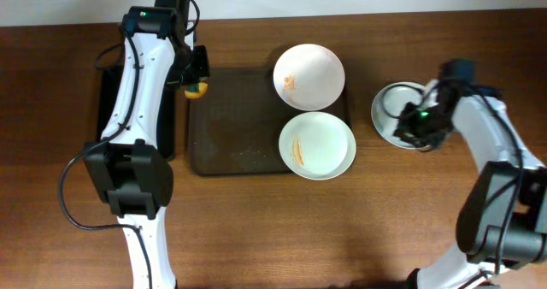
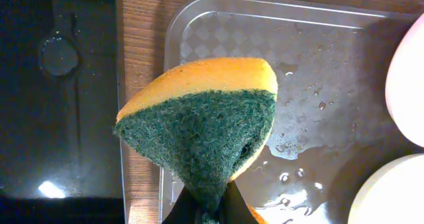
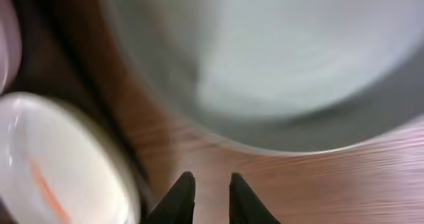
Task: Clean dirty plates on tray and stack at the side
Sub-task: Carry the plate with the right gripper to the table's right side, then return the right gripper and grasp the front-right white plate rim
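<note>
The dark brown tray (image 1: 231,126) holds two white plates at its right end. The far plate (image 1: 308,75) has a small orange smear; the near plate (image 1: 316,145) has an orange streak. A third white plate (image 1: 389,109) sits on the table to the right of the tray. My left gripper (image 1: 197,79) is shut on a yellow and green sponge (image 2: 205,118) above the tray's far left corner (image 2: 318,52). My right gripper (image 3: 209,184) is slightly open and empty, low over the wood beside the third plate (image 3: 285,52).
A smaller black tray (image 1: 107,109) lies left of the brown tray, partly under my left arm, and shows in the left wrist view (image 2: 59,85). The brown tray's floor is wet with droplets (image 2: 291,144). Bare wooden table (image 1: 282,229) extends in front.
</note>
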{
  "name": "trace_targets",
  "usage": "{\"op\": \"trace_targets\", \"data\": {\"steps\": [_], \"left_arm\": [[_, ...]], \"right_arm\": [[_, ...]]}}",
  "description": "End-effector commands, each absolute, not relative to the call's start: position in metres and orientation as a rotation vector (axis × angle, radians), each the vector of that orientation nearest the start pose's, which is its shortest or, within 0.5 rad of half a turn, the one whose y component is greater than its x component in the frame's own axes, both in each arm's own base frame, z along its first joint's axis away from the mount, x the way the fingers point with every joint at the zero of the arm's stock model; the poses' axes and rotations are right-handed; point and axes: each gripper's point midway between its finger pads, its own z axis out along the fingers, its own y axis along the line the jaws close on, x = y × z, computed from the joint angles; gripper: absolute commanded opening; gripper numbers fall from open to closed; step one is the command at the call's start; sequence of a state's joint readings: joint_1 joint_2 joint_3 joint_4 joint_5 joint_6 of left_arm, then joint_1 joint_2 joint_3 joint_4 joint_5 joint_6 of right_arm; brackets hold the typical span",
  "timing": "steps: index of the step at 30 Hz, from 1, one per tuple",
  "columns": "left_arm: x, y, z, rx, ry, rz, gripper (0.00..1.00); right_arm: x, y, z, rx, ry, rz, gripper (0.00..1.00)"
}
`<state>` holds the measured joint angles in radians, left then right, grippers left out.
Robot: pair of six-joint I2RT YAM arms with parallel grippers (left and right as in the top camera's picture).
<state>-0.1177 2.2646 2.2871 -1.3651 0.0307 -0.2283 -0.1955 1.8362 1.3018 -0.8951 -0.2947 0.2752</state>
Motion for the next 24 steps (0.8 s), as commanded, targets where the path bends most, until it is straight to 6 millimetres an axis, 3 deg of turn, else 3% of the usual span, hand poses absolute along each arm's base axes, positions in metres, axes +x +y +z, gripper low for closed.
{"op": "trace_targets", "data": {"steps": [1,6,11,13,17,20,21,24], "left_arm": [[0.485,-0.074,0.144,-0.100,2.909,-0.115,0.01],[0.485,-0.076,0.144,-0.088,2.906,-0.116,0.01],[0.485,-0.076,0.144,-0.087,2.906,-0.116,0.01],[0.485,-0.076,0.144,-0.088,2.906,-0.116,0.01],[0.485,-0.076,0.144,-0.088,2.907,-0.116,0.01],[0.483,-0.076,0.143,-0.088,2.918,-0.114,0.01],[0.483,-0.076,0.144,-0.088,2.917,-0.114,0.01],[0.483,-0.076,0.144,-0.089,2.917,-0.115,0.01]], "right_arm": [[0.368,0.037,0.063,0.417,2.969,0.474,0.33],[0.360,0.072,0.056,0.226,3.018,0.315,0.41],[0.355,0.069,0.031,0.261,3.080,0.215,0.41],[0.355,0.077,0.027,0.227,3.089,0.214,0.25],[0.354,0.087,0.026,0.183,3.086,0.206,0.18],[0.350,0.086,0.023,0.185,3.098,0.204,0.04],[0.348,0.086,0.021,0.185,3.103,0.208,0.04],[0.345,0.123,0.025,0.133,3.098,0.457,0.04]]}}
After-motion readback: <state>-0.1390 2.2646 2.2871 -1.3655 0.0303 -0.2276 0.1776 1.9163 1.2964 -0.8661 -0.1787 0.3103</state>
